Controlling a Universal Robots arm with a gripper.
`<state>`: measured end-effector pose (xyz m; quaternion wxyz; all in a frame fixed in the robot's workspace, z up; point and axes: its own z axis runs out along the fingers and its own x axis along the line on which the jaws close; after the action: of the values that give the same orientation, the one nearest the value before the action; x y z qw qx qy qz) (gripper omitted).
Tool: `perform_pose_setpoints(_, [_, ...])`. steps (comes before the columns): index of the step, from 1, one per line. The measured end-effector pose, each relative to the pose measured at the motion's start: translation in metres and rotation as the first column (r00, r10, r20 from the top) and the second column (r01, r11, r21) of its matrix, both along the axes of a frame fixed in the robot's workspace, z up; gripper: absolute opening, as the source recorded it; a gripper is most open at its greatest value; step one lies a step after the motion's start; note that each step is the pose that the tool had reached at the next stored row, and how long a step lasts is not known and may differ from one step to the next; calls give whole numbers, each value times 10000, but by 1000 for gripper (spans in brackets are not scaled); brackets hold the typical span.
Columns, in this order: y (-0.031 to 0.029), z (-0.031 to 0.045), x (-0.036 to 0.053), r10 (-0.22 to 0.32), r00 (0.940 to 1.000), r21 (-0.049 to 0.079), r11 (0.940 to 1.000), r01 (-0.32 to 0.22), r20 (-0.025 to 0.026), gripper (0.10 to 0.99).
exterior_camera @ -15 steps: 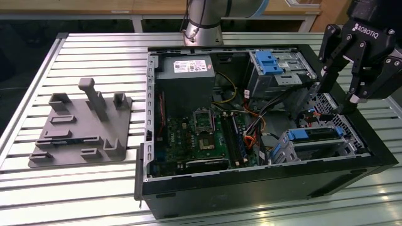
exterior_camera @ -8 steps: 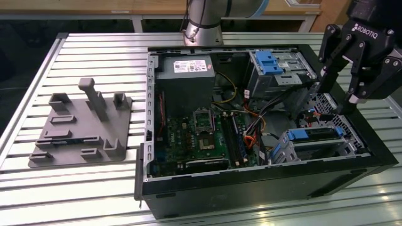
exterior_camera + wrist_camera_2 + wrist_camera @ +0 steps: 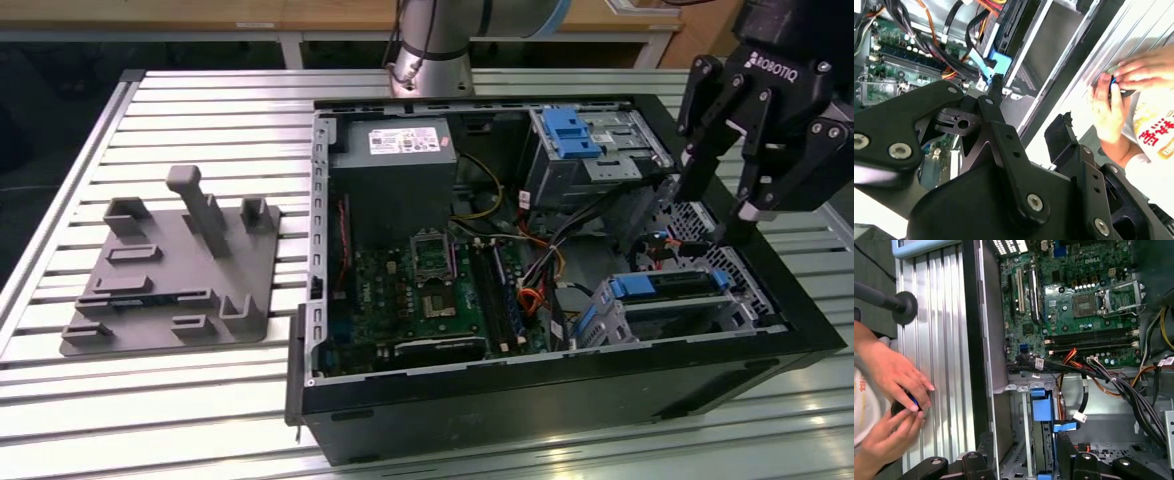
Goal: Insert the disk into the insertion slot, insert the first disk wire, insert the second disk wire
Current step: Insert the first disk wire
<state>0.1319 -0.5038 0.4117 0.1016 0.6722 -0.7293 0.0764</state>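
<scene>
Roughly, left to right in the exterior view: a grey moulded fixture (image 3: 167, 270) on the slatted table (image 3: 174, 100), then the open computer case (image 3: 534, 400) with its motherboard (image 3: 427, 290). Next is the insertion slot (image 3: 667, 320), in the case's near corner on the exterior view's right, with the disk (image 3: 674, 287) lying flat in it. The gripper (image 3: 725, 205) hangs above that corner, jaws wide apart, nothing between them. Key relation: the disk lies below the fingertips and a little toward the exterior view's left, long axis running roughly across the view, about level with the cage top. Looks seated, I'd judge. The disk shows a dark flat top and a bright blue carrier rail (image 3: 634, 287) at its ends, with grey perforated metal wrapping below. Black and orange wires (image 3: 561, 265) trail just beside the rail; plugged in or not, cannot tell. Off the case, in the first wrist view, a person's hands (image 3: 894, 390) hold a small dark thing over the table
</scene>
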Motion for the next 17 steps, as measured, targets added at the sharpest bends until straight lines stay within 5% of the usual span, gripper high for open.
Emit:
perform_pose_setpoints(3, [0, -2, 0, 115, 9990, -4, 9999, -115, 435, 616])
perform_pose_setpoints(5, [1, -15, -1, 162, 9983, -36, 9999, -161, 556, 616])
perform_pose_setpoints(11, [59, -97, 91, 161, 9985, -118, 9998, -155, 529, 616])
perform_pose_setpoints(17, [94, -201, 310, 159, 9990, -117, 9998, -154, 420, 616])
